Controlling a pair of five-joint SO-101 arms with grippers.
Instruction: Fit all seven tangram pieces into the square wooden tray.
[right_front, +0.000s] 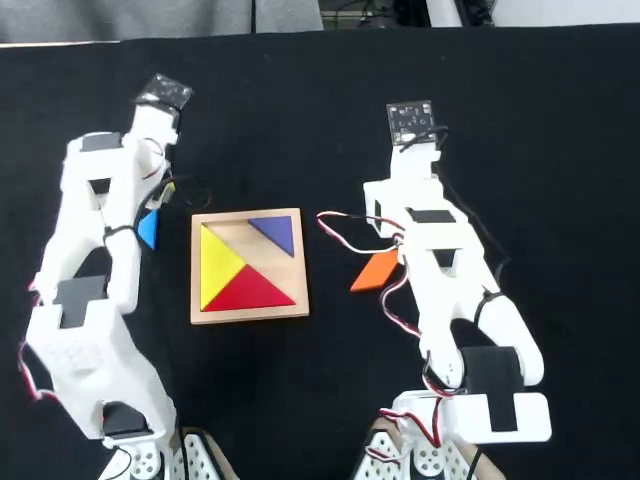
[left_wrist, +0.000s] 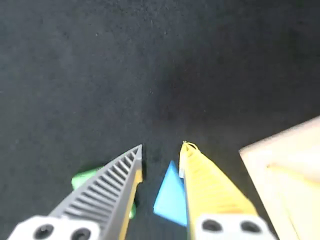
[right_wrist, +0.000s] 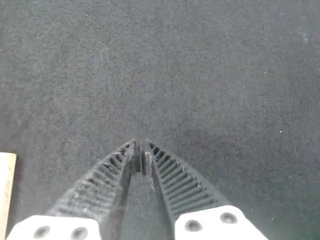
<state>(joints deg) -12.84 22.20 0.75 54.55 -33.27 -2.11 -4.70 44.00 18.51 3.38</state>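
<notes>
Where black cloth (right_front: 560, 150) covers the whole table, its far edge meets a pale grey strip of room (right_front: 150, 18) with dark clutter toward the far right corner. Nearest the table's left edge, the left arm (right_front: 95, 260) stands over a blue triangle (right_front: 148, 229). In its wrist view the left gripper (left_wrist: 162, 147) is slightly open, one finger grey and one yellow, and the blue triangle (left_wrist: 171, 197) lies on the cloth between them. A green piece (left_wrist: 82, 179) sits just beside it, partly hidden by the grey finger.

Next comes the square wooden tray (right_front: 250, 313), mid-table between the arms. It holds a yellow triangle (right_front: 220, 265), a red triangle (right_front: 250, 292) and a purple triangle (right_front: 277, 232) – the rest of its floor is bare wood.

An orange piece (right_front: 375, 270) lies on the cloth just off the tray's right side, partly under the right arm (right_front: 445, 270). The right gripper (right_wrist: 139, 150) has its ribbed black fingertips pressed together over bare cloth – nothing between them.
</notes>
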